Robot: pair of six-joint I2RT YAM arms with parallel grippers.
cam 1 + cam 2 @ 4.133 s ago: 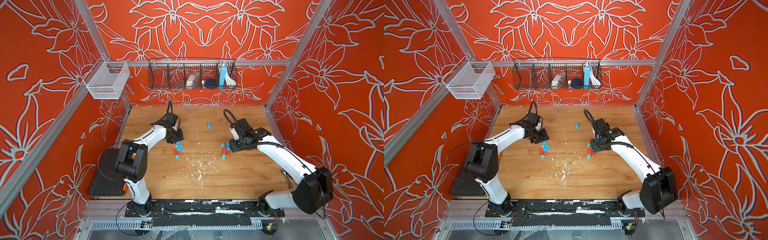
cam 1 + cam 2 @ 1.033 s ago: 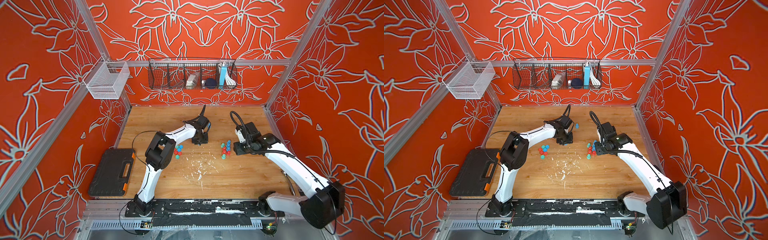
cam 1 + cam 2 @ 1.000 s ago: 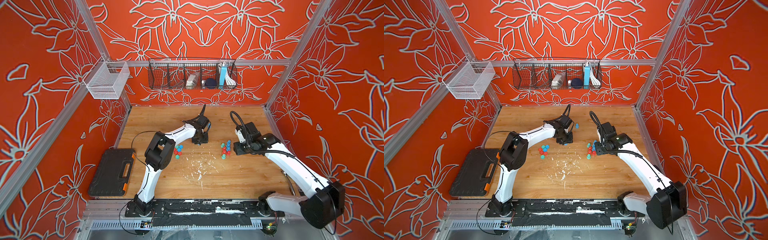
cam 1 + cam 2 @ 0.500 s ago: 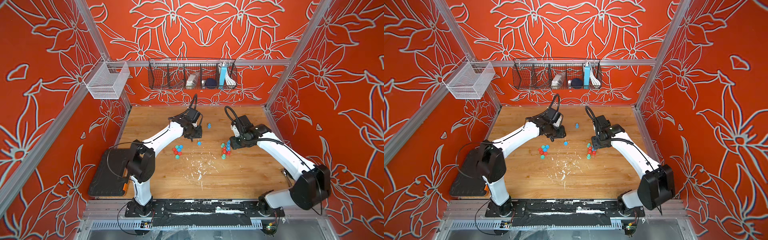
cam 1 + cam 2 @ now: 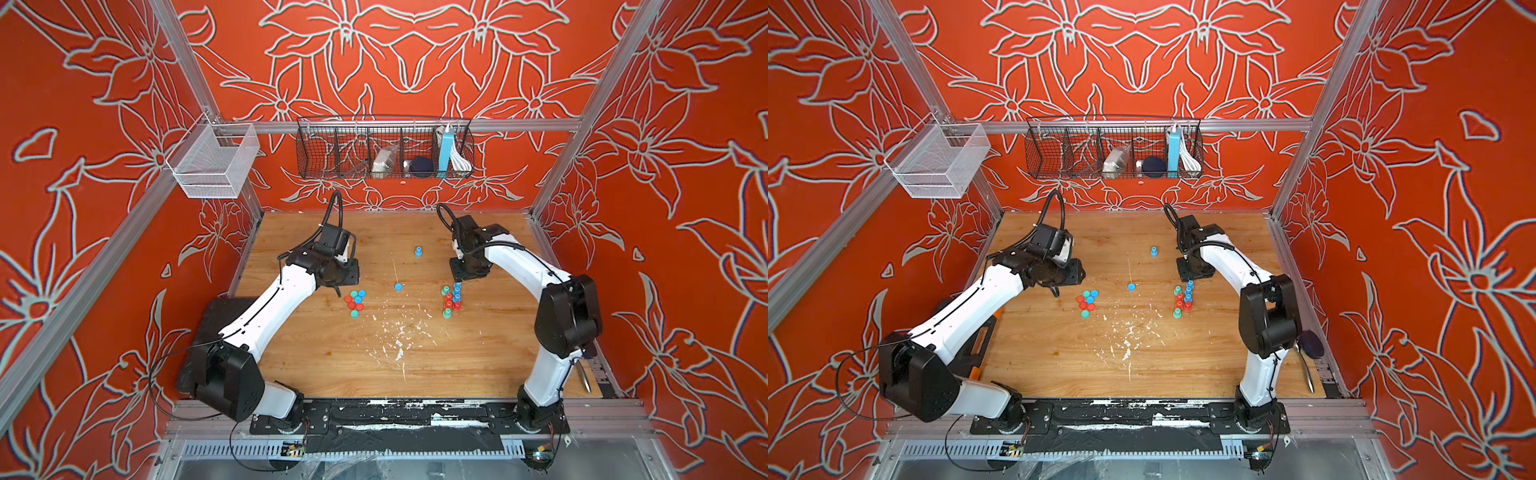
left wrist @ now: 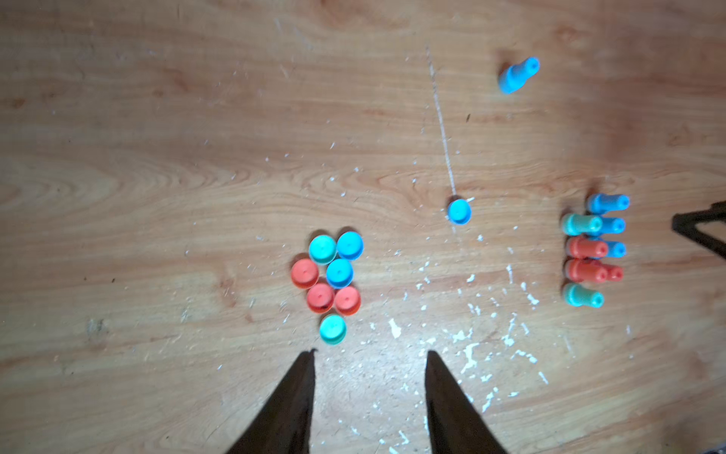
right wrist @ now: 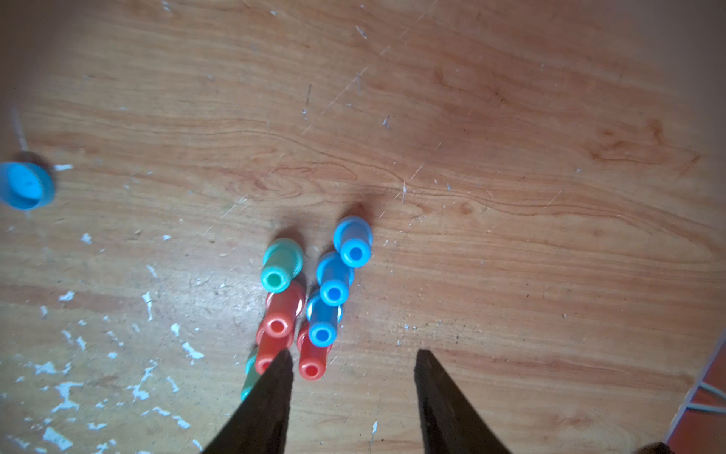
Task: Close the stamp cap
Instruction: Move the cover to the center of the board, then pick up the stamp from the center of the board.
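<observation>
A lone blue stamp stands upright at mid-table towards the back. A single blue cap lies nearer the front, also shown in the left wrist view. Several loose caps in red, blue and teal are bunched on the left. Several uncapped stamps stand in two rows on the right. My left gripper hovers open and empty just beside the cap bunch. My right gripper is open with nothing between its fingers, one fingertip over the end of the stamp rows.
A black tool case lies at the table's left edge under the left arm. A dark wire basket and a white mesh basket hang on the walls. White flecks mark the wood. A spoon lies by the right edge.
My left arm has pulled back from mid-table to the left, over the cap bunch, leaving the single blue cap on the wood. The right gripper has shifted slightly towards the back.
</observation>
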